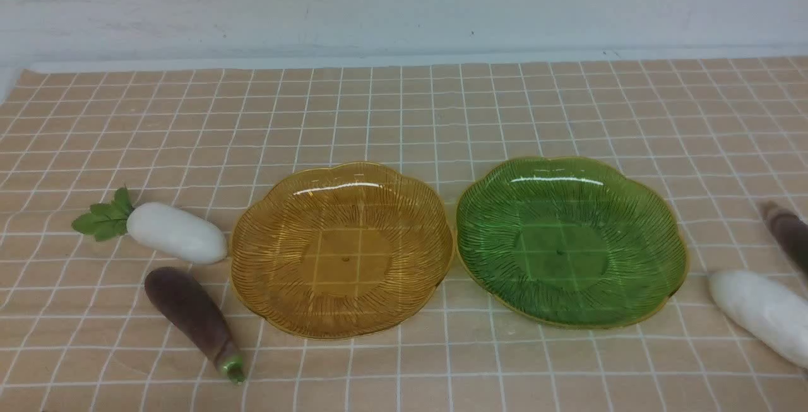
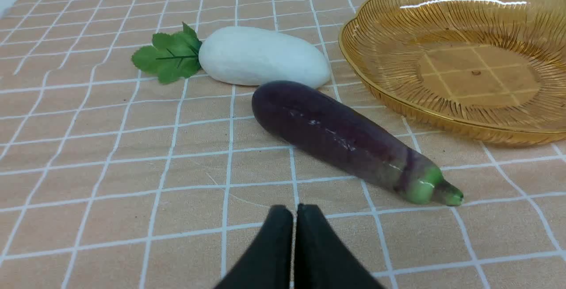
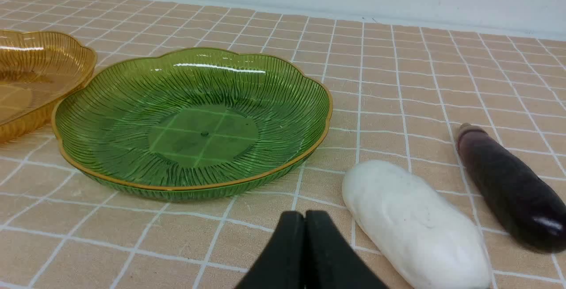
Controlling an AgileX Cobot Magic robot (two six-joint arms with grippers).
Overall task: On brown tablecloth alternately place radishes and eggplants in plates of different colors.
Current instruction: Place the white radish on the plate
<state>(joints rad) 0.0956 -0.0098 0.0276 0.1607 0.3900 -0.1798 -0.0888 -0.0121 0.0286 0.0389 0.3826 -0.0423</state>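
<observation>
An empty amber plate (image 1: 271, 286) and an empty green plate (image 1: 663, 235) stand side by side on the brown tablecloth (image 1: 404, 115). Left of the amber plate lie a white radish (image 1: 175, 232) and an eggplant (image 1: 189, 314). Right of the green plate lie another radish (image 1: 760, 311) and another eggplant (image 1: 789, 232), cut by the frame edge. Neither gripper shows in the front view. My left gripper (image 2: 294, 211) is shut and empty, short of the eggplant (image 2: 336, 138) and radish (image 2: 263, 56). My right gripper (image 3: 304, 217) is shut and empty, beside the radish (image 3: 415, 227) and near the green plate (image 3: 283, 169).
A pale wall (image 1: 404, 2) rises behind the table's far edge. The eggplant (image 3: 508, 187) lies beyond the right radish, away from the green plate. The amber plate's rim shows in the left wrist view (image 2: 376, 90) and in the right wrist view (image 3: 44, 116).
</observation>
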